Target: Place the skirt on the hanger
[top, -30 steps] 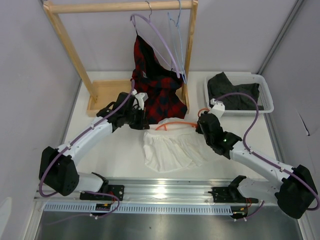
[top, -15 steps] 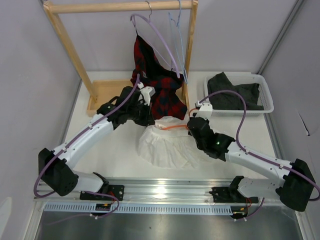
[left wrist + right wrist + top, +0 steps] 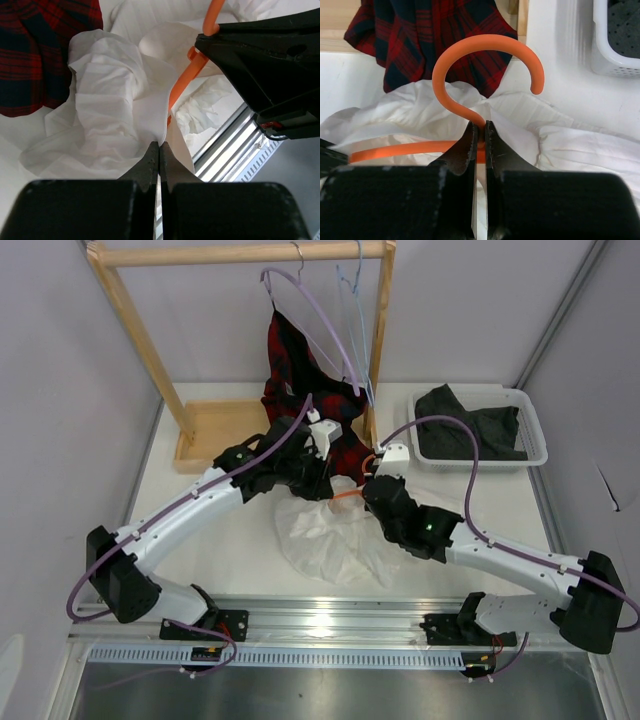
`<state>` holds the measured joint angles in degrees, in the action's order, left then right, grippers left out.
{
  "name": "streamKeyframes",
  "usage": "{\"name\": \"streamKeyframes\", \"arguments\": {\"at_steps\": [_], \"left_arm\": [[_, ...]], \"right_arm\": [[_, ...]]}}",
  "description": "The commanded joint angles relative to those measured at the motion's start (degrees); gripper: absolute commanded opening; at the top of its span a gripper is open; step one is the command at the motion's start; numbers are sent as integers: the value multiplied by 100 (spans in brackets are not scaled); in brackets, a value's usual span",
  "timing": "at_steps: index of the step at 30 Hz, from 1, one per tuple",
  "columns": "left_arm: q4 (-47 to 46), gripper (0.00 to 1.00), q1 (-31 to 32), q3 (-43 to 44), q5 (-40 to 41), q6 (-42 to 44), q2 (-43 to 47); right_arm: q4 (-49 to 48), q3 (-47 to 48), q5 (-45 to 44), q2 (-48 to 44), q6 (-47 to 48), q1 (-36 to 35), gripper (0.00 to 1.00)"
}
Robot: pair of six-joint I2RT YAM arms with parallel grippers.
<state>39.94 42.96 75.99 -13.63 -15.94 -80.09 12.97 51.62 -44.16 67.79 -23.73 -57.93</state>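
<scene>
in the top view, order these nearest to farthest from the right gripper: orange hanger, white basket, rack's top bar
1. orange hanger: clamped in the right gripper, at its fingertips.
2. white basket: off to its back right.
3. wooden rack's top bar: farthest, high at the back left.

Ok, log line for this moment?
left jaws: shut on skirt | right jaws: shut on hanger below hook | skirt: bunched, touching hanger

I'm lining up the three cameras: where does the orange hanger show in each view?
Top external: orange hanger, a short strip at the centre.
Left wrist: a diagonal bar, upper right of centre.
Right wrist: its hook, top centre.
Shared landmark: the white skirt lying beneath it.
</scene>
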Motion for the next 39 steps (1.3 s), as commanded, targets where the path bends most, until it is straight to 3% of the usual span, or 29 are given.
{"name": "streamKeyframes", "arguments": {"at_steps": [1, 7, 12, 15, 28, 39], "left_arm": [[-110, 0, 142, 329, 35, 118, -76], [-83, 10, 230, 338, 387, 258, -25], [-284, 37, 257, 426, 466, 513, 248], [-364, 43, 257, 461, 388, 767, 424], [-742, 50, 265, 110, -728, 2059, 776], [-1270, 55, 265, -444, -1388, 2130, 557]], "right_arm": [[-137, 437, -101, -20, 26, -174, 0], [12, 657, -110, -143, 70, -403, 0], [108, 604, -13, -284, 9, -500, 0], [92, 622, -5, -432, 8, -552, 0], [197, 815, 470, -600, 175, -386, 0], [250, 912, 856, -644, 114, -254, 0]]}}
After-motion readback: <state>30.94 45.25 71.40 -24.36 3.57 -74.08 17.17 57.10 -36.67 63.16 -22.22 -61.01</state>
